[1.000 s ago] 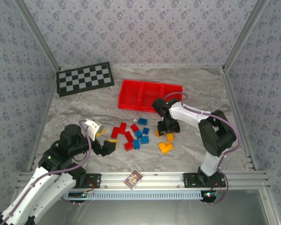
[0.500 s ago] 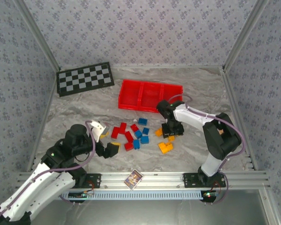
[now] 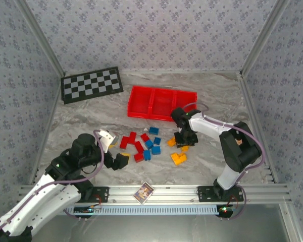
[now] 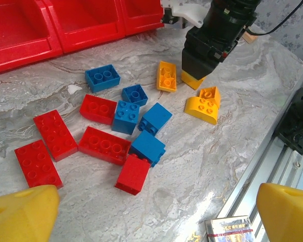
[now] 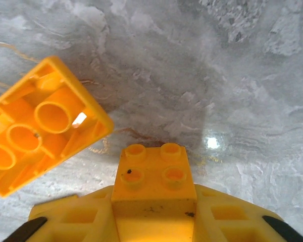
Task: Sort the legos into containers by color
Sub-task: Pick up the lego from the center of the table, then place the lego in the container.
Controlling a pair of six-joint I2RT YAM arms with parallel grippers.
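Note:
Red, blue and orange-yellow legos lie loose on the marble table in front of the red tray of containers (image 3: 152, 103) (image 4: 60, 40). Red legos (image 3: 133, 143) (image 4: 55, 133) are on the left, blue legos (image 3: 152, 143) (image 4: 125, 116) in the middle, orange-yellow legos (image 3: 179, 159) (image 4: 204, 103) on the right. My right gripper (image 3: 183, 142) (image 5: 154, 201) points down at the table, shut on a small orange-yellow brick (image 5: 154, 176) (image 4: 193, 79). Another orange-yellow brick (image 5: 40, 151) lies beside it, hollow side showing. My left gripper (image 3: 115, 149) (image 4: 154, 217) is open with nothing in it, well above the near-left edge of the pile.
A black-and-grey checkerboard mat (image 3: 92, 84) lies at the back left. A small printed card (image 3: 144, 192) (image 4: 232, 231) rests on the front metal rail (image 3: 192, 191). Patterned walls enclose the table on three sides.
My right gripper's fingers have closed on the orange-yellow brick after shifting slightly right. The left arm moved a little right and nearer, still open.

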